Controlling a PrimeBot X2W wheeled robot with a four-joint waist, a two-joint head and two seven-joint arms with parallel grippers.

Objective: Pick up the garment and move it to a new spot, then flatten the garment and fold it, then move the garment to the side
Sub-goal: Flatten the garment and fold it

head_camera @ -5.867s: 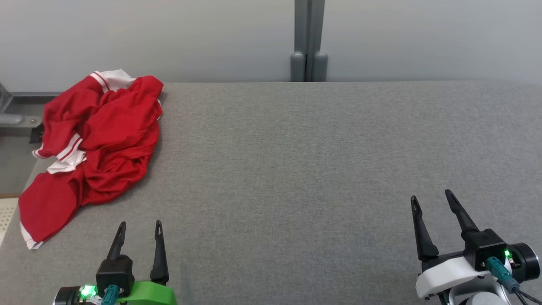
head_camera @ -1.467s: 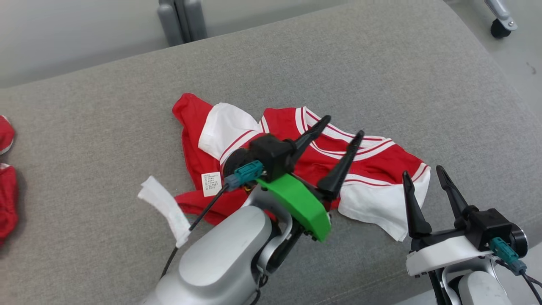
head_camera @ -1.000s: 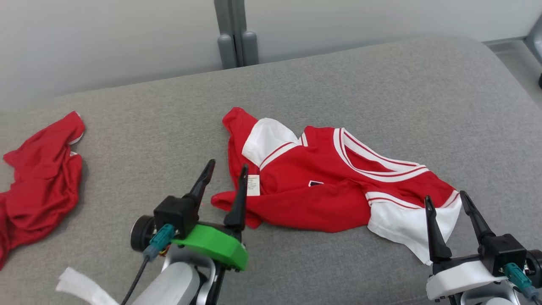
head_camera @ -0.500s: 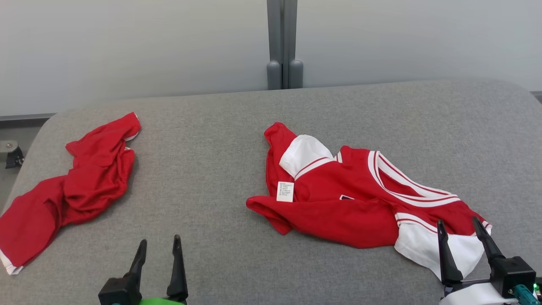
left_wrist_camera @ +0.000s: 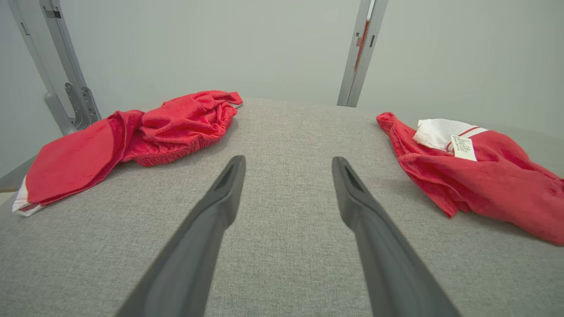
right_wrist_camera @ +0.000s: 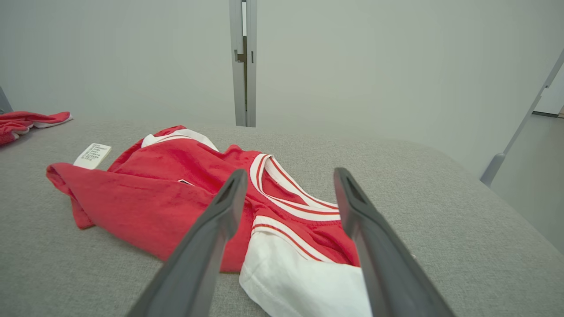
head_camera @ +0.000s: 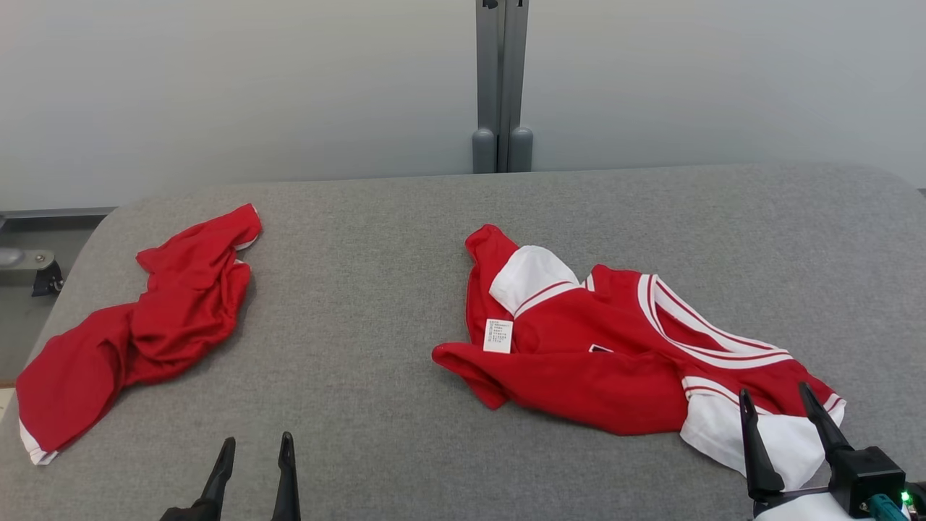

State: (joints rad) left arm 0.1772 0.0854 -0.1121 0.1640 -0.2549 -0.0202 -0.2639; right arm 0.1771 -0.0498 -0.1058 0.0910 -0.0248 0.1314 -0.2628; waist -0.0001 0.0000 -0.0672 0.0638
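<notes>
The garment, a red shirt [head_camera: 593, 362] with white sleeves and striped trim, lies crumpled on the grey padded table [head_camera: 376, 289], right of centre, a white label showing on its left part. My right gripper [head_camera: 774, 392] stands open at the lower right, fingertips over the shirt's near white sleeve [right_wrist_camera: 291, 281]. My left gripper [head_camera: 258, 439] is open at the lower left, over bare table and apart from the shirt [left_wrist_camera: 484, 176]. In the wrist views both grippers [left_wrist_camera: 287, 159] [right_wrist_camera: 289, 171] have nothing between their fingers, and the shirt [right_wrist_camera: 167, 185] lies just beyond the right one.
A second red garment [head_camera: 166, 318] lies bunched at the table's left edge [left_wrist_camera: 132, 136] [right_wrist_camera: 22, 121]. A grey post [head_camera: 501, 87] rises behind the table against a pale wall. The table's right end curves down towards the floor.
The head view has swung back to face the table almost squarely. My left gripper has drawn away from the shirt to the lower left. The shirt lies where it was let go.
</notes>
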